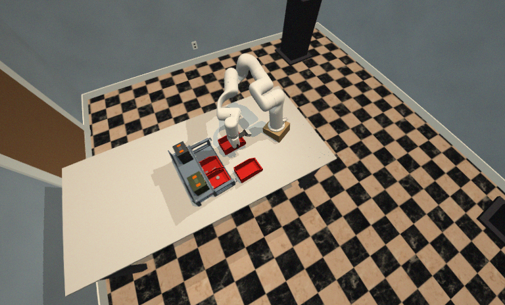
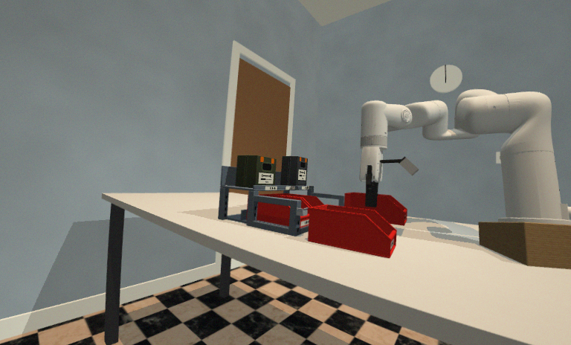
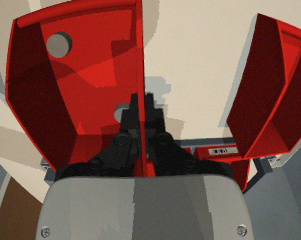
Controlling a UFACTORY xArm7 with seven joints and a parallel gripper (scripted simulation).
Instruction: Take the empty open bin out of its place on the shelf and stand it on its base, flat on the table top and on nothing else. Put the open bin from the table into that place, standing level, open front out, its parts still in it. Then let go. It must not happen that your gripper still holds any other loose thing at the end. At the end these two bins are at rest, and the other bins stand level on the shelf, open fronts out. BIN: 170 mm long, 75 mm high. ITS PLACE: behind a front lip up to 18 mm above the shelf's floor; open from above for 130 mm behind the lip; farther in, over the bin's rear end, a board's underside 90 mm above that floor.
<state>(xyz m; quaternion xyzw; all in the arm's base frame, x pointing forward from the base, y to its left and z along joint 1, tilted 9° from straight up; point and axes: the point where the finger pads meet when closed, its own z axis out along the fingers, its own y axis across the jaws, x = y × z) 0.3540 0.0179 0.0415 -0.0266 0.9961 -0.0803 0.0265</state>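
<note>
My gripper (image 1: 237,146) (image 2: 370,204) (image 3: 142,107) is shut on a side wall of the red open bin with grey round parts (image 1: 225,145) (image 2: 388,211) (image 3: 97,65). This bin looks level, in front of the shelf's free end; whether its base touches the table is not clear. Part of its inside is hidden by the fingers. The empty red bin (image 1: 247,169) (image 2: 347,230) (image 3: 257,75) stands on the table, apart from the held bin. The grey shelf (image 1: 188,168) (image 2: 250,211) has an empty place (image 1: 204,150) beside its two red bins.
The two shelf bins (image 1: 210,164) (image 1: 223,177) sit side by side; a grey part shows in the outer one. A black box (image 1: 182,152) (image 2: 293,171) and an olive box (image 1: 197,183) (image 2: 254,172) stand on the upper board. The arm's wooden base block (image 1: 276,132) (image 2: 502,242) is on the table.
</note>
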